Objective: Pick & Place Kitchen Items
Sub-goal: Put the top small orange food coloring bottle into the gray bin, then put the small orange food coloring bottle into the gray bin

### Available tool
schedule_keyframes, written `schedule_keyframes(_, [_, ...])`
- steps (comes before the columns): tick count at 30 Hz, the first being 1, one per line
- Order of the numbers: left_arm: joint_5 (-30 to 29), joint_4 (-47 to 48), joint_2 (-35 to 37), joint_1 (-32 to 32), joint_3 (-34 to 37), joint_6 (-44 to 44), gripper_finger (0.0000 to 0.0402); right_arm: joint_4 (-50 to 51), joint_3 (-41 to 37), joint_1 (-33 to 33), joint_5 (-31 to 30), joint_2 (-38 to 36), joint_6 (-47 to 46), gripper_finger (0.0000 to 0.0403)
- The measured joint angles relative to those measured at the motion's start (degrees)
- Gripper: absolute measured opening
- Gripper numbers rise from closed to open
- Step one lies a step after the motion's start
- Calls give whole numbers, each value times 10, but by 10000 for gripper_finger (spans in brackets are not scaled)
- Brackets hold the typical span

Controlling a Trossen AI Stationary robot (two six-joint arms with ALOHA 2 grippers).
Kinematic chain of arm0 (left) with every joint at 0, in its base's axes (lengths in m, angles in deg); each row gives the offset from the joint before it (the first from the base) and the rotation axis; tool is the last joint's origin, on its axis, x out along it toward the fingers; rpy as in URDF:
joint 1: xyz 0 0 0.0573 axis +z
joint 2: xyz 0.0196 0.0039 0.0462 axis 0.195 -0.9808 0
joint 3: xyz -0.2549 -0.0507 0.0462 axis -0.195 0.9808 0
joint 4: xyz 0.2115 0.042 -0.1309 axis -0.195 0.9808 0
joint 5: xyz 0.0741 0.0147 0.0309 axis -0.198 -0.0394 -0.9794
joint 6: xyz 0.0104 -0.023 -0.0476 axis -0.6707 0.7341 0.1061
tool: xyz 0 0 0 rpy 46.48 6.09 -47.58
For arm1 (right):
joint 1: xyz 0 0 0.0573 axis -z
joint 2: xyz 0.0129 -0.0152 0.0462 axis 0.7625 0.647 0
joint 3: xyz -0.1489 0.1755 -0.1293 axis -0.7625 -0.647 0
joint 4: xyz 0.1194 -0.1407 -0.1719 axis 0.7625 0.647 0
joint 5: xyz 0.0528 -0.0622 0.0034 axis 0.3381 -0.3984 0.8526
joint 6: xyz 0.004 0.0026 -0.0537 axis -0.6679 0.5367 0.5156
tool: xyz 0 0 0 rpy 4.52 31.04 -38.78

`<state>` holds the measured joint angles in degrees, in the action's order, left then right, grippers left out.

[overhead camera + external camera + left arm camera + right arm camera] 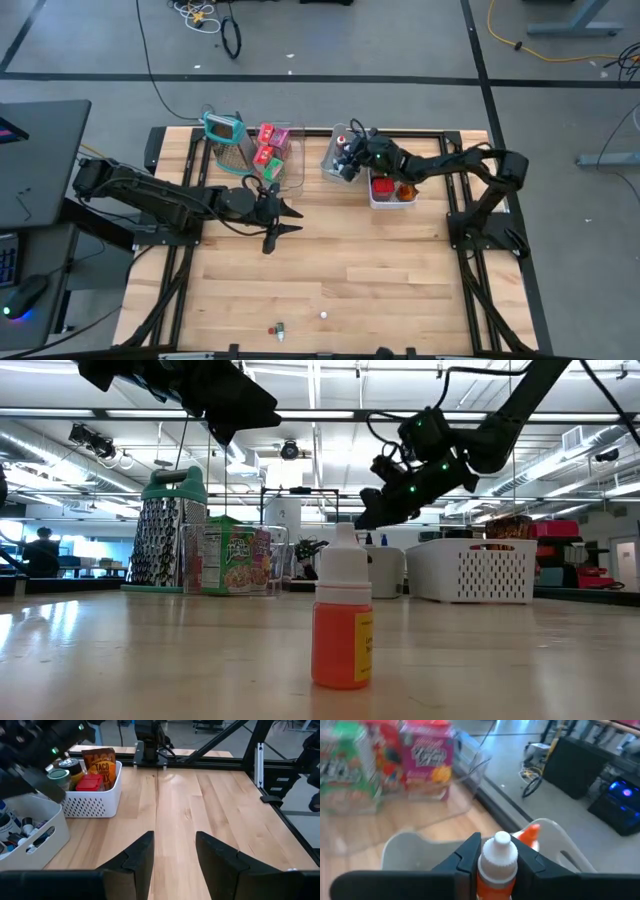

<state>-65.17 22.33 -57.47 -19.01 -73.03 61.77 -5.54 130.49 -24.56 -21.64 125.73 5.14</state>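
My right gripper [498,851] is shut on a small dropper bottle [496,870] with a white cap and orange body. It hovers over the grey bin [332,162], where another orange-tipped bottle [532,832] lies. My left gripper [174,851] is open above bare wood at mid-table [284,214] and holds nothing. Red and pink packets [267,145] stand in the clear bin [292,170]. The white basket [391,198] holds a taco-mix packet [99,764] and lidded jars [89,782]. A second orange dropper bottle [341,622] stands upright on the table near its near edge. My right gripper pinches the small bottle between its two fingers at the white cap [497,861], one finger on each side. The bottle stands upright in the hold, lifted clear over the grey bin's rim [410,841]. Its orange body [494,889] reaches below the fingers.
The teal-framed grater [226,134] stands at the far left, beside the clear bin. A tiny white bit [323,314] and a small item [278,327] lie near the table's near edge. Bare wood spreads across the middle and the right of the table.
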Motion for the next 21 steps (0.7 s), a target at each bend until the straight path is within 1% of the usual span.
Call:
schedule_keyframes(4, [0,0,0,0,0,0,153,-1,0,-4,10,16,27,72])
schedule_keyframes(7, [0,0,0,0,0,0,153,0,0,-4,10,23,37,78])
schedule_keyframes(18, [0,0,0,0,0,0,153,-2,0,-9,14,43,32,170])
schedule_keyframes(21, [0,0,0,0,0,0,153,-33,0,-26,16,40,34,191])
